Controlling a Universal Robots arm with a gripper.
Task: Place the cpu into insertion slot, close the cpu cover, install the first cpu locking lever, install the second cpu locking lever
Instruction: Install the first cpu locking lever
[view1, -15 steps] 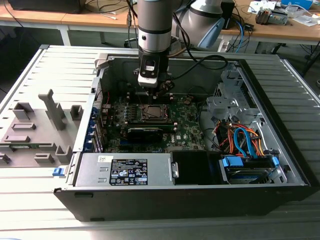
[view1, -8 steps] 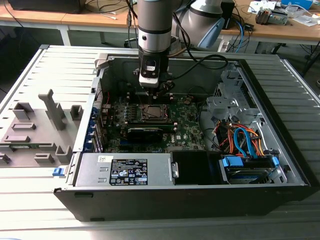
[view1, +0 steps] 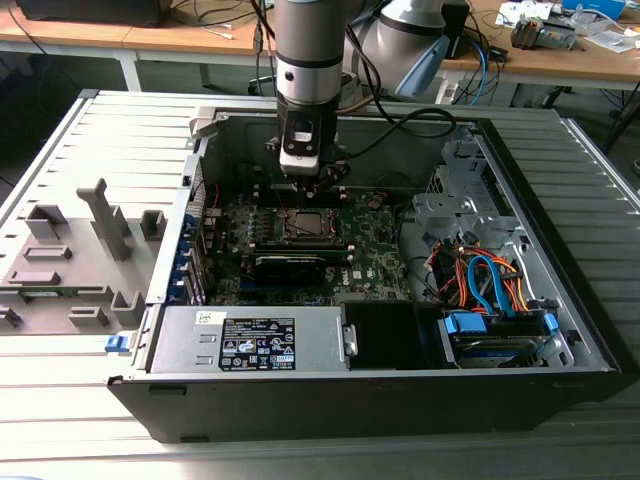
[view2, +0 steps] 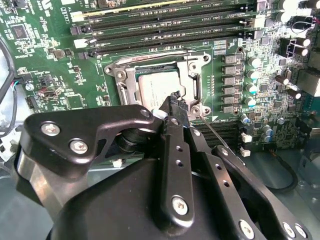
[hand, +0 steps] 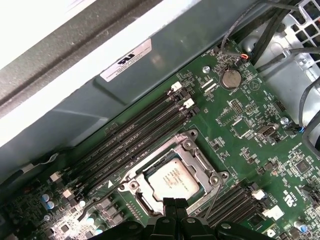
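First, at nine o'clock in the exterior view, a grey plastic fixture (view1: 75, 260) lies on the table (view1: 60, 400) beside the open computer case (view1: 300, 410). Near the centre, toward twelve o'clock, the arm (view1: 312, 50) hangs its gripper (view1: 303, 188) just over the insertion slot (view1: 303, 222). In the second wrist view the cpu (view2: 155, 87) sits in the slot, the cpu cover (view2: 194, 75) closed around it and a thin locking lever (view2: 215, 132) beside it. The fingers (hand: 169, 209) are pressed together at the cover's edge. At three o'clock, blue and orange cables (view1: 485, 280) lie in the case.
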